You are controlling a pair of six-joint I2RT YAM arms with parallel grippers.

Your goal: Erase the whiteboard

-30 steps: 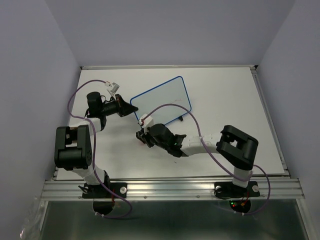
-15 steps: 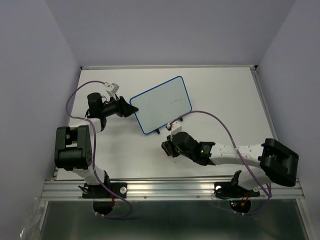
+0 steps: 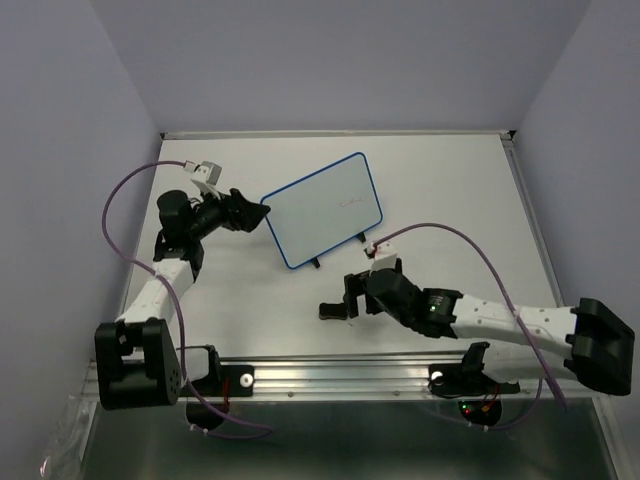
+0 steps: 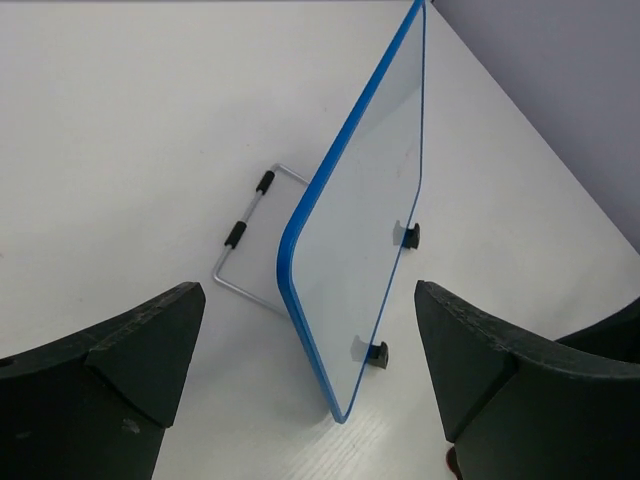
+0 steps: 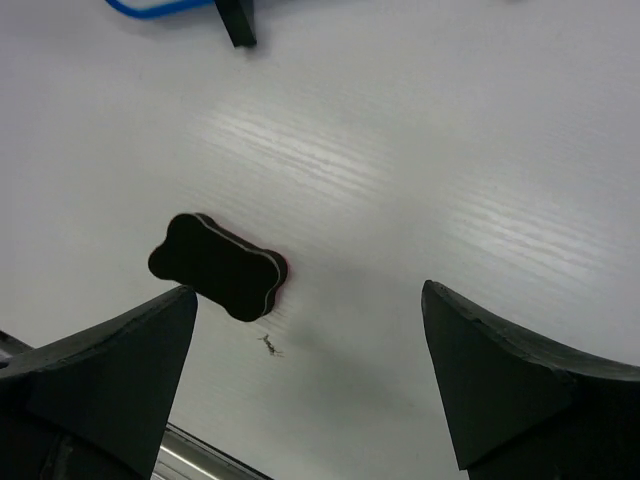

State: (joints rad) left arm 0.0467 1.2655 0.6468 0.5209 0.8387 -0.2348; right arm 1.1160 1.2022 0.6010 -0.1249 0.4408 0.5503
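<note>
The whiteboard [image 3: 325, 210], white with a blue frame, stands tilted on small black feet and a wire stand [image 4: 250, 240] at mid-table. A faint red mark [image 3: 350, 203] shows on its face. My left gripper [image 3: 246, 212] is open just off the board's left corner; in the left wrist view the board [image 4: 370, 200] stands edge-on beyond the spread fingers [image 4: 130, 360], untouched. My right gripper [image 3: 352, 298] is open and low over the table in front of the board. The small black eraser [image 5: 215, 265] lies flat on the table ahead of its left finger, also seen from above [image 3: 330, 311].
One black foot [image 5: 238, 25] and a blue corner of the board [image 5: 150, 8] sit at the top of the right wrist view. The metal rail [image 3: 340, 375] runs along the near table edge, close in front of the eraser. Purple cables [image 3: 455, 240] arc over both arms.
Both grippers have gone from shut to open. The left one let go of the board's corner. The right arm swung away from the board toward the near edge and left the eraser on the table.
</note>
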